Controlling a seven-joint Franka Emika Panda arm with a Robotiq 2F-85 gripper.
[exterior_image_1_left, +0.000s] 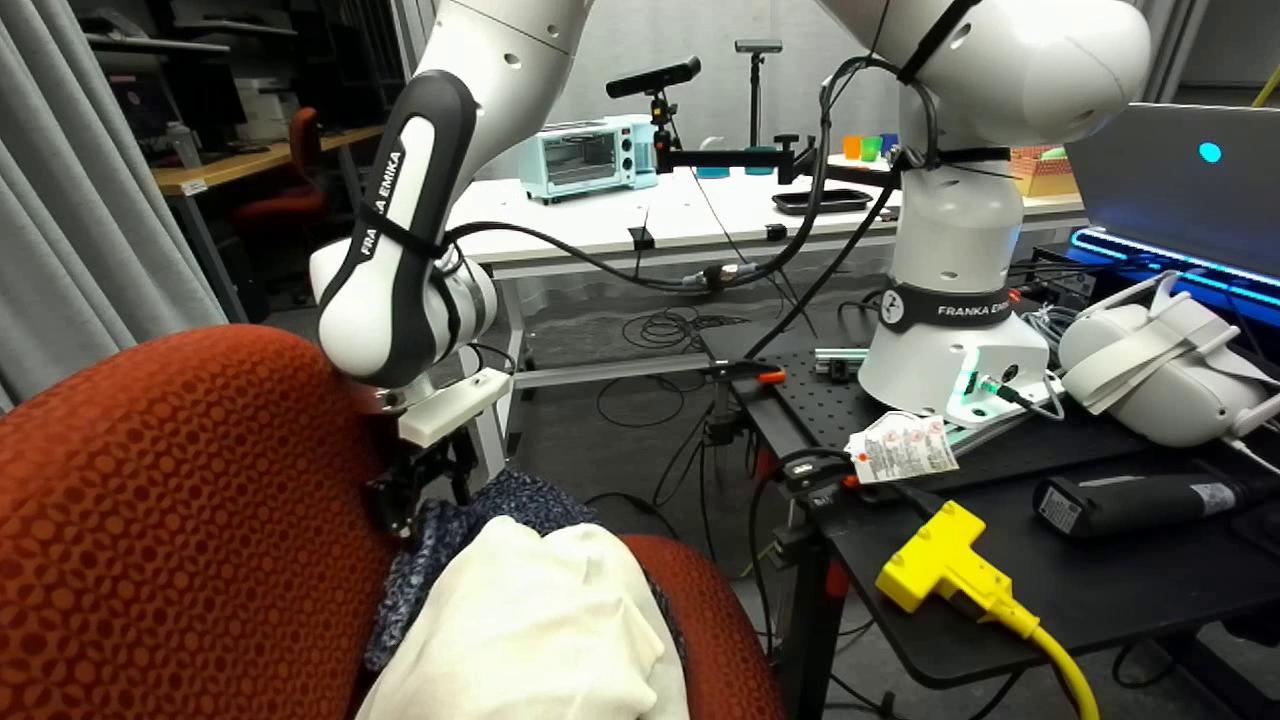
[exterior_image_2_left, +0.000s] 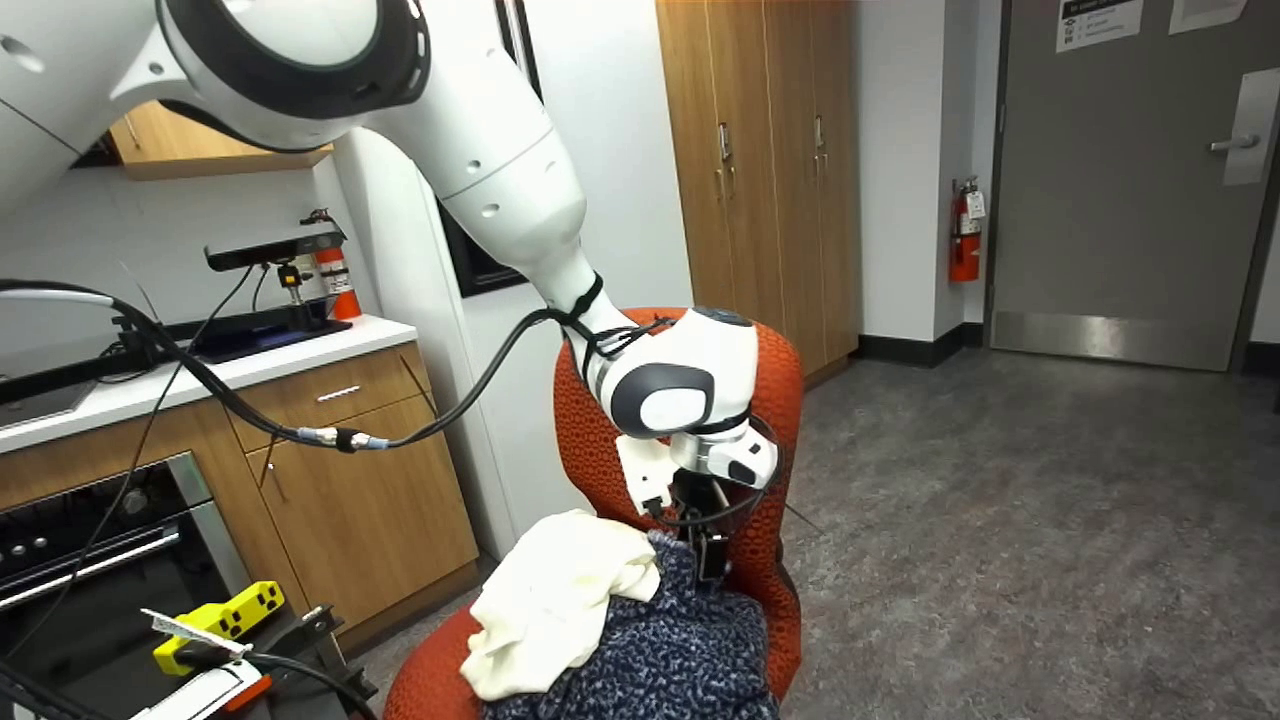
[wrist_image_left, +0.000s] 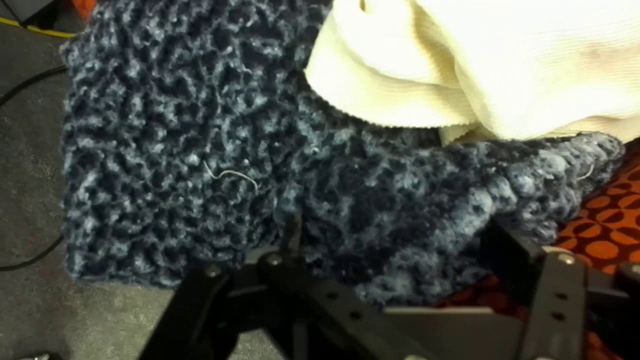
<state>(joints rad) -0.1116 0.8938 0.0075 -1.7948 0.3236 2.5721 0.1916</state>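
I have the hand (wrist_image_left: 395, 234) pointing down at the dark blue knit (wrist_image_left: 165, 150), which lies partly folded on the seat of the red-orange chair (exterior_image_1_left: 190, 500), close to the backrest. The hand's fingers (wrist_image_left: 515, 262) stand apart, tips at nine and three o'clock in the wrist view, with a thick fold of knit between them; nothing looks clamped, though I can't tell whether both tips touch the fabric. I'd judge they straddle that fold because a raised ridge offers more to bite on than the flat stretch at ten o'clock. The cream cloth (wrist_image_left: 490, 65) lies loosely over part of the knit, at one o'clock from the hand in the same view, and leaves this end bare, probably the reason I'm positioned here. In an exterior view, the robot's base (exterior_image_1_left: 960, 235) stands at two o'clock from the hand on a black tabletop (exterior_image_1_left: 1100, 590), beside the chair, I'd say to bring the seat within reach. As for looks, the knit is chunky and nubbly, navy flecked with pale grey, with a stray white thread (wrist_image_left: 231, 173) on its flat part and a plump, rolled-looking edge running towards two o'clock. I expect it to feel soft and springy.
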